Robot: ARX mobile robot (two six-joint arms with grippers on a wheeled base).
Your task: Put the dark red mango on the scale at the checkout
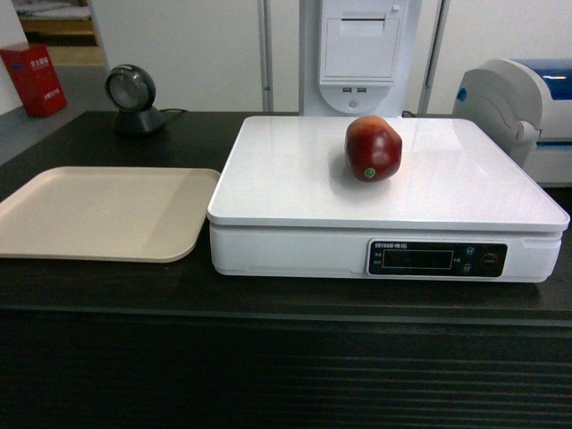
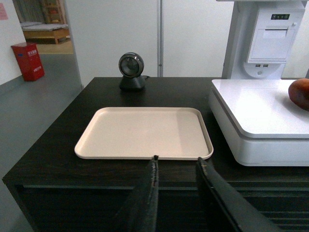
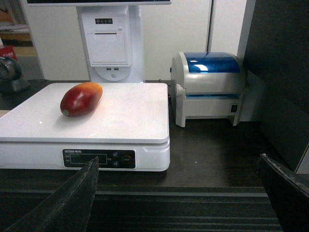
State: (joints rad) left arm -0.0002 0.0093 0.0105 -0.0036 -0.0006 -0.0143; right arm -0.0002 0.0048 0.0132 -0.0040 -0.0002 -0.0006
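The mango (image 1: 374, 148) lies on its side on the white platform of the scale (image 1: 295, 188), toward the back and a little right of centre in the head view, with its green sticker facing the front. Nothing touches it, so the placing looks done; whether the scale has registered a weight cannot be read, since the display is too small to make out. The scale sits on the black surface (image 1: 107, 286) of the checkout, with a beige tray (image 1: 98, 214) just beside it on the left and a printer (image 3: 210, 87) with a blue lid on its right. Both arms are back at the near edge of the surface, well apart from the fruit. The left gripper (image 2: 176, 166) shows its jaws a little apart with nothing between them, hanging just short of the tray's front rim. The right gripper (image 3: 181, 179) has its jaws spread wide, also empty, in front of the scale's display panel. As far as the pictures tell, nothing is left beyond the arms keeping clear.
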